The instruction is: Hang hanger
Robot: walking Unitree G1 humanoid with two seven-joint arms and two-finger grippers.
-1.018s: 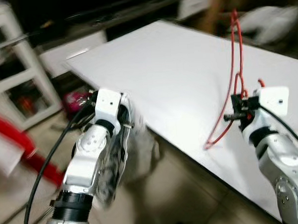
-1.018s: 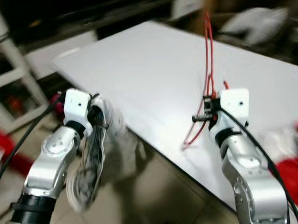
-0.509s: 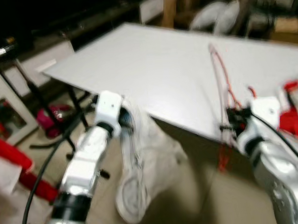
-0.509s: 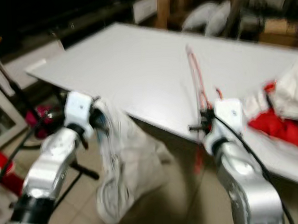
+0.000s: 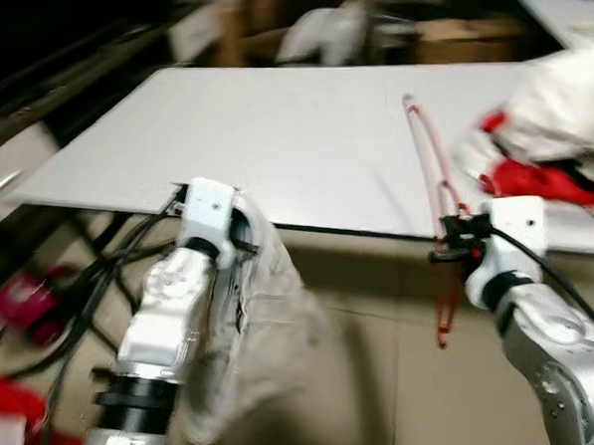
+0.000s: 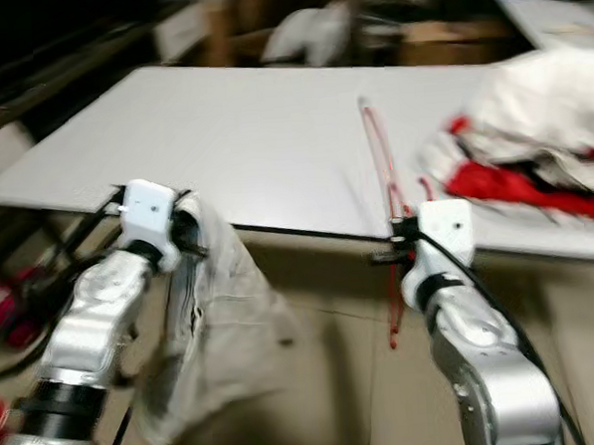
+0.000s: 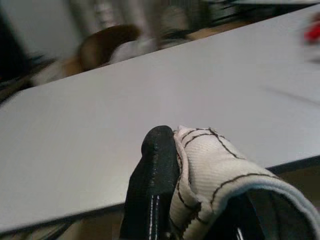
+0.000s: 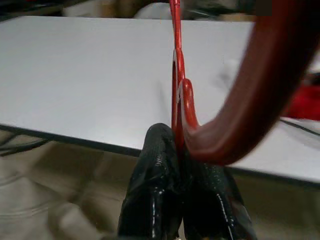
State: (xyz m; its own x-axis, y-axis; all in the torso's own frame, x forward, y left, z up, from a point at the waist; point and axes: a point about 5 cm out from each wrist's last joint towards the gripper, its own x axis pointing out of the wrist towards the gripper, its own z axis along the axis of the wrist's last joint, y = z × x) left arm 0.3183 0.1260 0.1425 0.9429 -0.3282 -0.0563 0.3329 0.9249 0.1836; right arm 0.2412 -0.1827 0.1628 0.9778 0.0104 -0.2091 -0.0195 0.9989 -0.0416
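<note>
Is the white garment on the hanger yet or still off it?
Off. The left gripper pinches the white garment, which hangs limp below it, while the right gripper holds the bare red hanger apart.

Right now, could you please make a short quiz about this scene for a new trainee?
1. True or false: the right pincer is shut on the red hanger.
2. What does the left pincer hold? A) a cup B) a white garment C) a book
3. Fill in: the pile of white and red clothes lies on the white ____.

Key: 1 true; 2 B; 3 table.
</note>
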